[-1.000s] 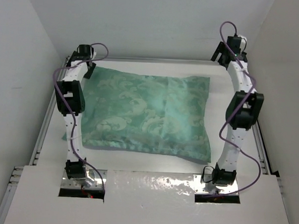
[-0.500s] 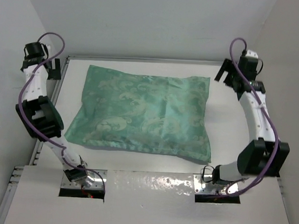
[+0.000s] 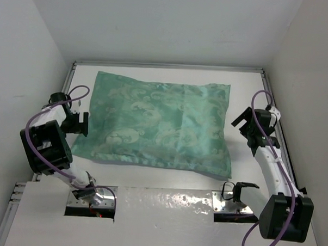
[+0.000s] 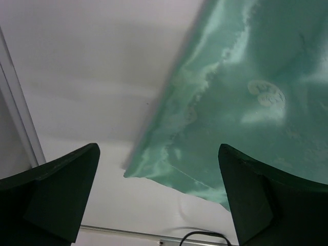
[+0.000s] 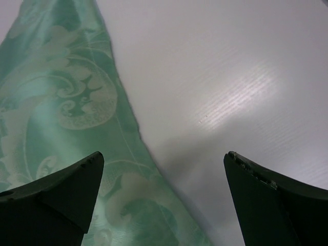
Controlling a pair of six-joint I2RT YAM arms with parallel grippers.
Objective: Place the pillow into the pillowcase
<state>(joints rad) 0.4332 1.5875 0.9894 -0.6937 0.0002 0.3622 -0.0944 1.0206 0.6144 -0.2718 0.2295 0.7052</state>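
Observation:
The pillowcase (image 3: 158, 123), sea-green with a pale floral pattern, lies puffed up and flat on the white table. The pillow itself is hidden from view. My left gripper (image 3: 79, 123) is open and empty just off the pillowcase's left edge; its view shows the near left corner of the pillowcase (image 4: 230, 102) between the fingers. My right gripper (image 3: 244, 122) is open and empty just right of the pillowcase's right edge, which shows in the right wrist view (image 5: 66, 102).
White walls close in the table (image 3: 252, 94) on three sides. Metal rails run along the left (image 3: 42, 161) and right edges. A shiny plate (image 3: 166, 202) spans the near edge between the arm bases.
Both arms have swung down from the far corners toward the near middle of the pillowcase's sides. The pillowcase has not moved.

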